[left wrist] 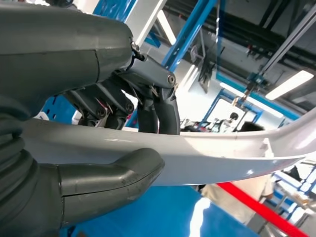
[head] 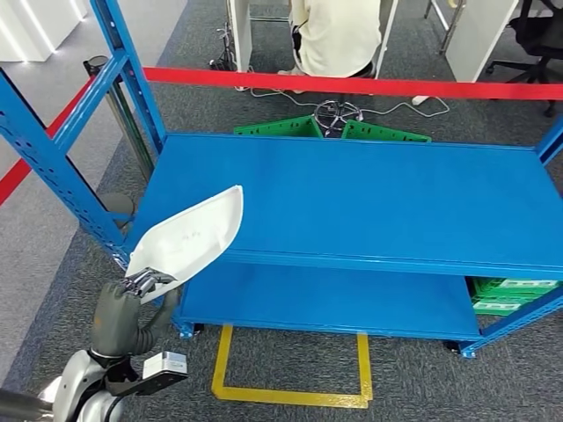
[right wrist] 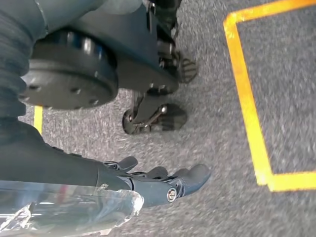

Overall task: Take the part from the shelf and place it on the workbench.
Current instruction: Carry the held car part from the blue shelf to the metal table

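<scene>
I am holding the white part [head: 189, 237] in my left hand [head: 123, 312] at the near left corner of the blue shelf [head: 345, 202]. The hand is gripping the part's near, lower end, and the long curved piece is slanting up and to the right, its far tip hanging over the left end of the shelf's upper deck. In the left wrist view, the dark fingers [left wrist: 156, 106] are pressing on one face of the part [left wrist: 223, 153] while the thick grey thumb [left wrist: 111, 180] is clamping the other, so the grip is showing plainly.

My right hand [right wrist: 156, 180] is hanging low over the grey carpet [right wrist: 223, 98], its fingers lying stretched out and close together with nothing between them. It is hovering near yellow floor tape [right wrist: 250, 113].

Beyond the shelf, a red barrier tape [head: 372, 85] is running across the scene, green crates [head: 332, 128] are lying on the floor on the far side, and a person in a pale top [head: 339, 35] is sitting at the far edge. A yellow marked rectangle [head: 292, 391] is sitting on the carpet just in front of the shelf.
</scene>
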Action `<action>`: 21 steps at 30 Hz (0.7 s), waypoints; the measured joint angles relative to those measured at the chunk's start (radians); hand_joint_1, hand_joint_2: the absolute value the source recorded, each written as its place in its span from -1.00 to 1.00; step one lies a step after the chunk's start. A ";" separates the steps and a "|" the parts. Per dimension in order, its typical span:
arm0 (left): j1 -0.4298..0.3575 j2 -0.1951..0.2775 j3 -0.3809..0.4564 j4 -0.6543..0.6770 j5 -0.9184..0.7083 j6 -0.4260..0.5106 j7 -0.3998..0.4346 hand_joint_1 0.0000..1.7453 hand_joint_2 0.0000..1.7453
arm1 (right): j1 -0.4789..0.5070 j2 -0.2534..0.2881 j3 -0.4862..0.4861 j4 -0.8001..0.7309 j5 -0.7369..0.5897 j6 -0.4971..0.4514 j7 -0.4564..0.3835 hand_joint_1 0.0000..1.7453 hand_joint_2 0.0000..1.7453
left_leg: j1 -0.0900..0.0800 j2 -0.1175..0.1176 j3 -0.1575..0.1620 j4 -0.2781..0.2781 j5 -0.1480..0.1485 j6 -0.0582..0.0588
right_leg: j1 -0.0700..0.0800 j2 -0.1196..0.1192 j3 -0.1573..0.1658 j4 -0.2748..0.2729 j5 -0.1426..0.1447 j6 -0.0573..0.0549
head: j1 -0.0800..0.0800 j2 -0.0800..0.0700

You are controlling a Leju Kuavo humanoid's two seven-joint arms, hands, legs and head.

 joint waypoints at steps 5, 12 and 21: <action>-0.007 -0.007 -0.006 0.000 -0.005 0.004 -0.006 1.00 1.00 | 0.001 0.001 -0.021 -0.001 -0.007 0.007 -0.005 -1.00 1.00 | 0.009 -0.002 -0.064 0.181 -0.171 -0.032 | -0.009 0.003 -0.051 -0.009 0.057 -0.016 | -0.008 0.000; -0.032 -0.021 -0.017 0.011 0.005 0.000 -0.024 1.00 1.00 | 0.000 -0.008 -0.038 -0.005 0.001 0.045 -0.018 -1.00 1.00 | 0.027 -0.053 0.110 0.045 -0.123 -0.042 | -0.020 0.049 -0.163 0.016 0.137 0.015 | -0.011 0.000; -0.078 -0.064 -0.019 0.053 0.019 -0.006 -0.053 1.00 1.00 | 0.021 -0.022 -0.084 -0.014 -0.011 0.027 -0.004 -1.00 1.00 | 0.016 0.014 0.061 -0.010 -0.070 0.024 | -0.024 0.008 -0.255 0.252 -0.030 0.053 | 0.006 0.000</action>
